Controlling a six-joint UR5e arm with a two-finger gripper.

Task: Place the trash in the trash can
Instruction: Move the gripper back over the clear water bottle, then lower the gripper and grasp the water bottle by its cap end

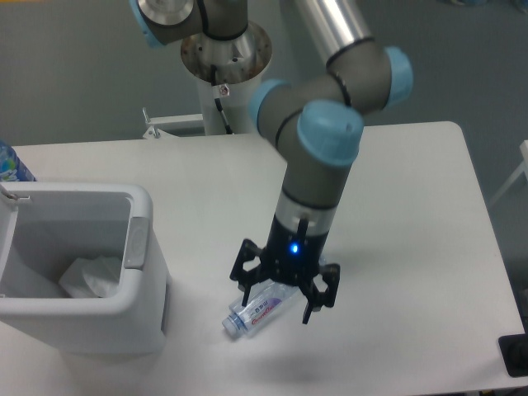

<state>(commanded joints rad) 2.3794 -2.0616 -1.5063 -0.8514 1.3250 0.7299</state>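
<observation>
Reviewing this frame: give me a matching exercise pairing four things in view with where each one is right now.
Things:
1. crumpled wrapper
2. water bottle
3. trash can
4. hand

Places:
A. open, high above the bottle
B. at the table's left edge
C. lying on its side on the white table
D. inside the bin

Pairs: 1-D, 2-C, 3-B, 4-A
</observation>
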